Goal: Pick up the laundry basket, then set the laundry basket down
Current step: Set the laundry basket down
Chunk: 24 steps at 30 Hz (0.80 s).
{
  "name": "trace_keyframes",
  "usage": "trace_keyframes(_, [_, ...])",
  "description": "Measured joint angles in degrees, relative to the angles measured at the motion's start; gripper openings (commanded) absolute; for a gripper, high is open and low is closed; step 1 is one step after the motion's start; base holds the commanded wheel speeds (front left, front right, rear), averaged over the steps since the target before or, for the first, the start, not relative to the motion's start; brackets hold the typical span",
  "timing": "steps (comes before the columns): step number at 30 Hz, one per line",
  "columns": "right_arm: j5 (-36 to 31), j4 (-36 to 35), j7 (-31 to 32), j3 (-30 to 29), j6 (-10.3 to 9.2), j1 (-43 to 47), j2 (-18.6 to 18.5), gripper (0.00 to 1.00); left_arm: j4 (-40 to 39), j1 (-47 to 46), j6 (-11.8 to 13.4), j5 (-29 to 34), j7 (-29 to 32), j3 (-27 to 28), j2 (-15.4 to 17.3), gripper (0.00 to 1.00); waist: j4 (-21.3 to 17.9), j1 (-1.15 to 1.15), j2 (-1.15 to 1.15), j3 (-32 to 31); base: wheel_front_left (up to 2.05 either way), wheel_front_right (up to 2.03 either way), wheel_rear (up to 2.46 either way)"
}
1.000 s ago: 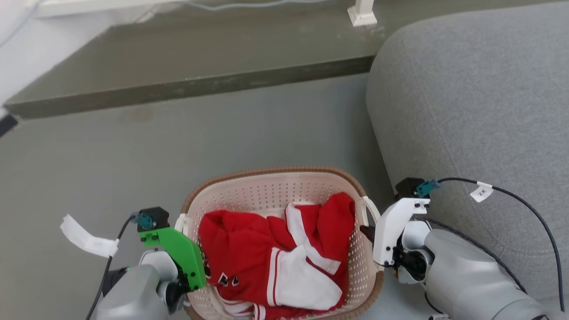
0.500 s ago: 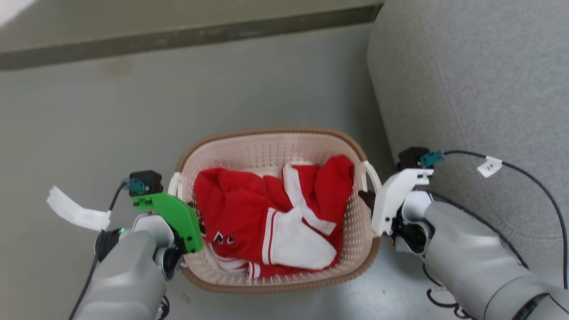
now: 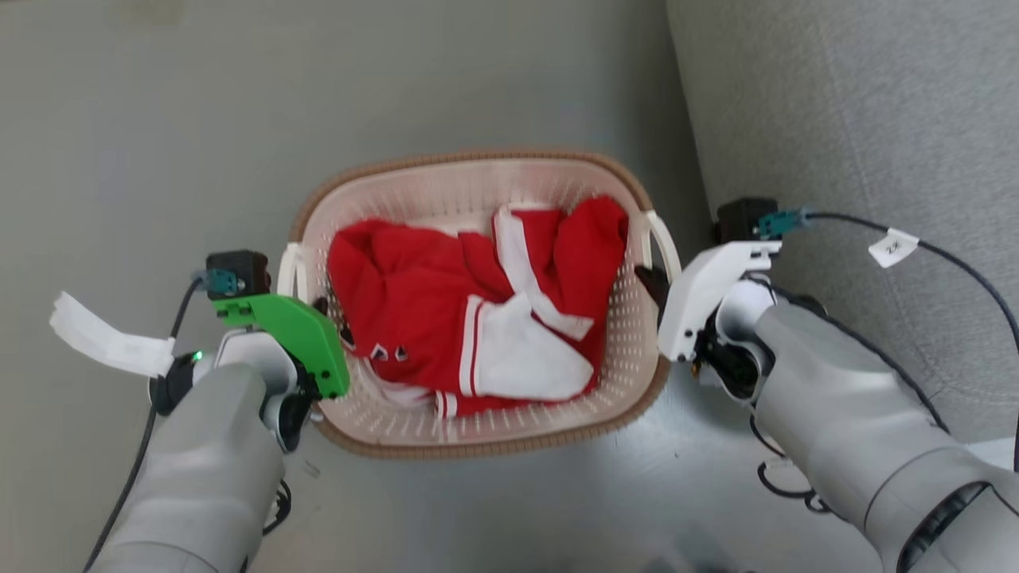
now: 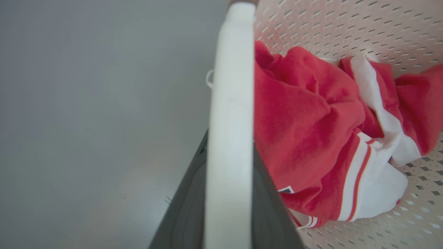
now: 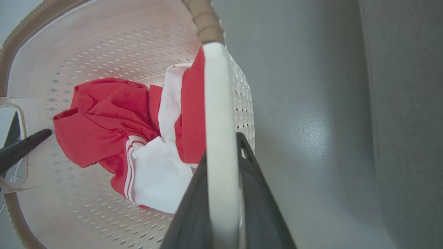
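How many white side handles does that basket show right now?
2. One white plastic handle is on the left side of the cream-white perforated laundry basket, inside the left claw; the other handle, on the right side, inside the right claw.

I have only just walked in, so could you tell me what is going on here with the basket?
The robot grips the laundry basket by its two white side handles, left gripper shut on the left handle, right gripper on the right handle. A red and white garment lies inside. A grey sofa is on the robot's right; whether the basket is off the floor cannot be told.
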Motion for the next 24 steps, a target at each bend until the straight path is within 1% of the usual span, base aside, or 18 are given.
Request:
trace_keyframes(20, [-1.9, -1.9, -6.5, 0.2, -0.01, -9.1, -1.2, 0.00, -0.8, -8.4, 0.3, 0.8, -5.4, 1.1, 0.4, 0.00, 0.2, 0.00, 0.00, 15.4, 0.00, 0.00, 0.00])
trace_keyframes(24, [-2.3, -2.7, -7.5, 0.5, -0.02, -10.8, -1.3, 0.00, -0.9, -10.4, 0.9, 0.8, -6.5, 2.5, 0.7, 0.00, 0.3, 0.00, 0.00, 18.4, 0.00, 0.00, 0.00])
